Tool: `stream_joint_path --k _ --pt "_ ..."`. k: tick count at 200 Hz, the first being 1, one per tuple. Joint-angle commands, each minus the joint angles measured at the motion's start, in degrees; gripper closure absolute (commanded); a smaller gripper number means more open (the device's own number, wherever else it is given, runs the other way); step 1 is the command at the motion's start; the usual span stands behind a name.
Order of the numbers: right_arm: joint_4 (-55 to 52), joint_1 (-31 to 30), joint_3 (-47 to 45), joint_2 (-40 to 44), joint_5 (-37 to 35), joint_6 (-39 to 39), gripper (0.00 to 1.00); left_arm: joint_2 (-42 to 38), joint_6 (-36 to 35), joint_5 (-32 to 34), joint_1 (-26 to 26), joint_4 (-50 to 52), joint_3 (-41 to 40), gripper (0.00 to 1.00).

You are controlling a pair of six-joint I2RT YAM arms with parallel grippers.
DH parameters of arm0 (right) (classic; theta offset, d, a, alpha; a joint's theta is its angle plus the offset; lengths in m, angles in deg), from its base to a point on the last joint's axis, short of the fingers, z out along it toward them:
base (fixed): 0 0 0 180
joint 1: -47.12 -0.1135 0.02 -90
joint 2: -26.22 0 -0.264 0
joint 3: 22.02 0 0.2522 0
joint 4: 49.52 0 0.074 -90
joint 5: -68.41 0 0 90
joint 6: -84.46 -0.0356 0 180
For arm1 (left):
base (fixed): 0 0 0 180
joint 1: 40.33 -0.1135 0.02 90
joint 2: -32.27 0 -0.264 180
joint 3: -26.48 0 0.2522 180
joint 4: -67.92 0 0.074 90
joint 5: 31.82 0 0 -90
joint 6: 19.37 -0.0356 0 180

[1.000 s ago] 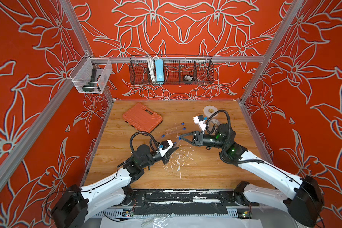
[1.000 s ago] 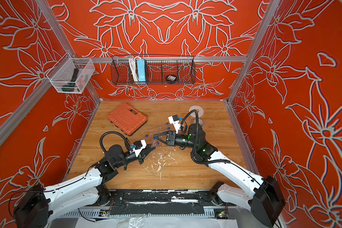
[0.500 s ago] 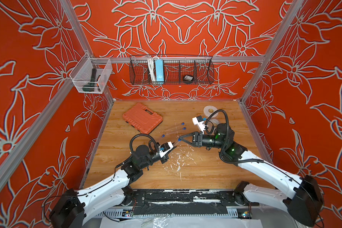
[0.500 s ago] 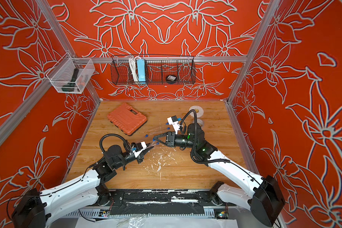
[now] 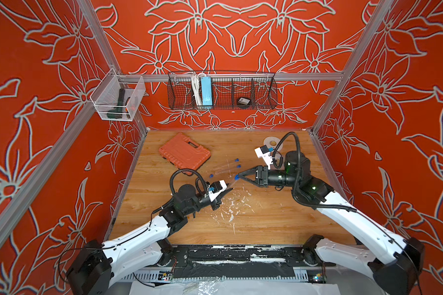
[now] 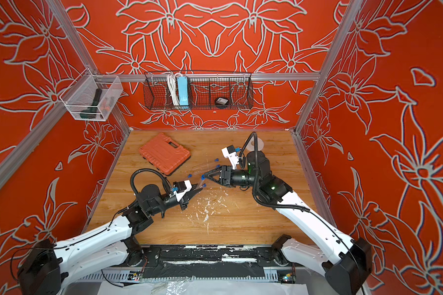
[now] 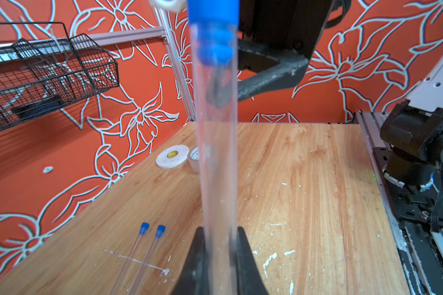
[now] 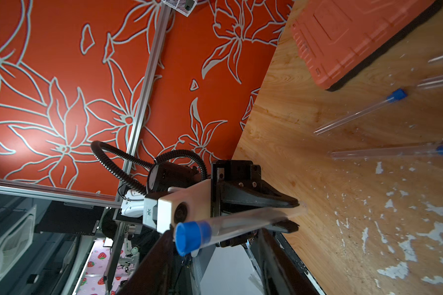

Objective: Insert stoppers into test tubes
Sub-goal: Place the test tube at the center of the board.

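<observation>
Change: right end effector (image 5: 238,176) has just released, its jaws now spread wider than the small bright blue plug-shaped stopper (image 8: 189,237). That stopper sits pushed into the mouth of the slender clear test tube (image 7: 216,153), so this insertion looks done. The left end effector (image 7: 221,255) is clamped tight on the tube's closed end and holds it off the wooden surface (image 5: 266,224). The stopper sits between the right fingertips; contact unclear. Other capped tubes (image 7: 142,245) lie flat nearby.
</observation>
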Motion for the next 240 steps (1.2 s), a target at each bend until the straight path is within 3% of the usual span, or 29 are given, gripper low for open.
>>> stream_joint_path --k 1,27,48,78,102,147,240 --pt "-8.4 2.8 7.5 3.5 2.6 7.5 0.41 1.9 -1.4 -1.1 0.2 4.1 2.0 1.0" --pt "-20.1 6.1 10.4 5.4 -3.5 15.9 0.43 7.8 -3.0 -0.2 0.2 11.5 5.9 1.0" --pt "-32.5 7.0 10.8 6.5 -18.2 23.6 0.46 12.9 -5.5 1.7 0.3 20.0 10.7 1.0" --pt "-40.5 7.3 7.2 9.3 -35.2 29.8 0.48 20.0 -8.4 3.9 0.2 32.4 17.9 1.0" --pt "-44.0 7.3 3.1 12.9 -43.8 31.4 0.48 25.0 -9.2 4.9 0.2 39.1 22.0 1.0" --pt "-45.4 7.3 0.6 16.6 -47.2 31.9 0.48 35.3 -7.6 6.9 0.3 47.8 29.4 1.0" --pt "-46.9 7.3 -2.6 20.0 -48.5 30.9 0.48 47.7 -9.0 12.9 2.9 58.3 38.3 0.99"
